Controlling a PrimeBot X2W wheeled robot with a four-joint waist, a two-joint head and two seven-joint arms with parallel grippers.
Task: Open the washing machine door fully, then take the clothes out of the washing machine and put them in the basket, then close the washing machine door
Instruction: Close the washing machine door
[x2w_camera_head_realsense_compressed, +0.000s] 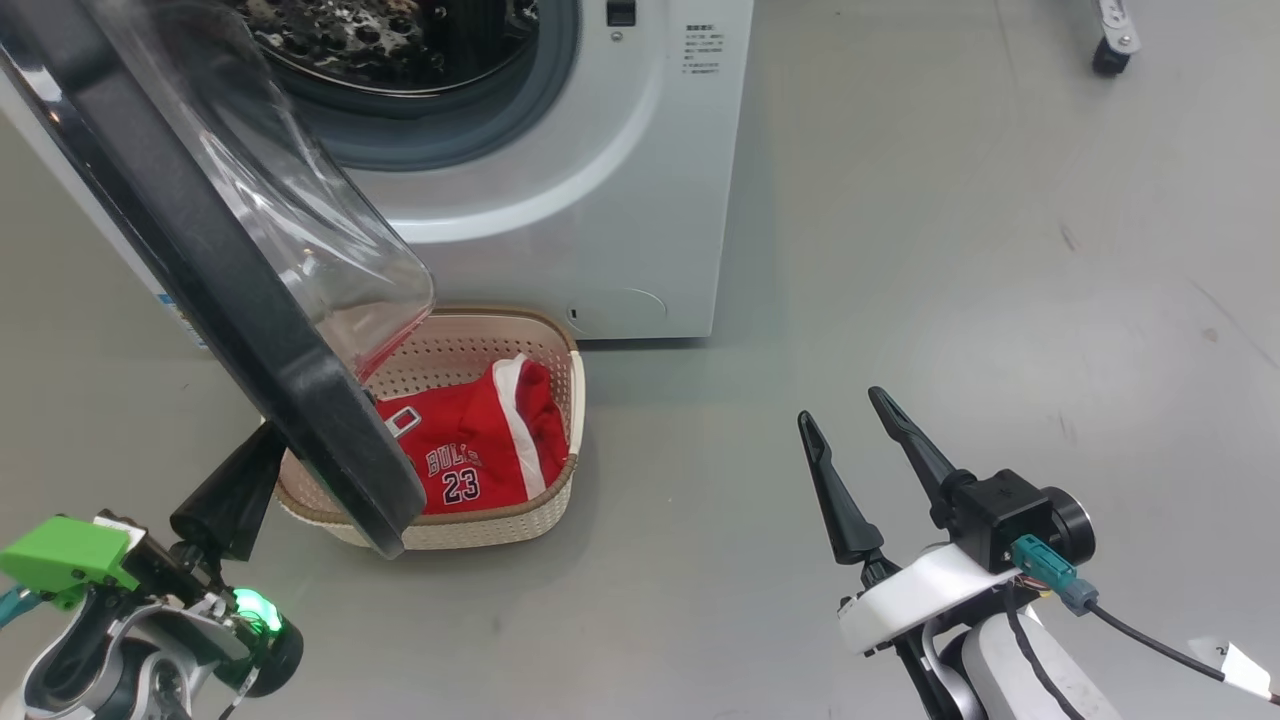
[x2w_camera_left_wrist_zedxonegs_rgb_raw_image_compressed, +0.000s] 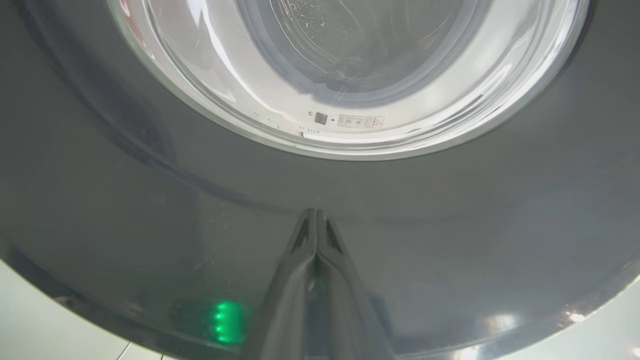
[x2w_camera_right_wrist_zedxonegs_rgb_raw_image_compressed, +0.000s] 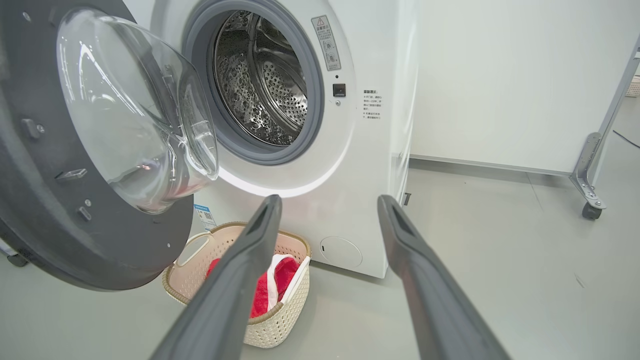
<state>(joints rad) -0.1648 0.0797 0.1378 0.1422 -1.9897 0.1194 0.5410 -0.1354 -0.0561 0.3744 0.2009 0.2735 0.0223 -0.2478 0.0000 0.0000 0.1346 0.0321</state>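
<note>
Head view: the large round black-rimmed washing machine door (x2w_camera_head_realsense_compressed: 240, 320) slants half open across the upper left, above the small cream perforated basket (x2w_camera_head_realsense_compressed: 500, 530) holding the red jersey clothes (x2w_camera_head_realsense_compressed: 480, 450); the spread, empty right gripper (x2w_camera_head_realsense_compressed: 840, 405) sits lower right. Left wrist view: the left gripper (x2w_camera_left_wrist_zedxonegs_rgb_raw_image_compressed: 315, 214), clenched on nothing, points up-frame with its tips apparently against the door's outer rim, so push steadily on rim, not glass. Right wrist view: the white front-loading washing machine (x2w_camera_right_wrist_zedxonegs_rgb_raw_image_compressed: 370, 165) shows no cloth in its steel drum (x2w_camera_right_wrist_zedxonegs_rgb_raw_image_compressed: 260, 85), upper centre.

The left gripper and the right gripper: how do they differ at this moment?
The left gripper is shut, its tips at the washing machine door; the right gripper is open, away from that door, above the floor. Both hold nothing and have long dark fingers.
</note>
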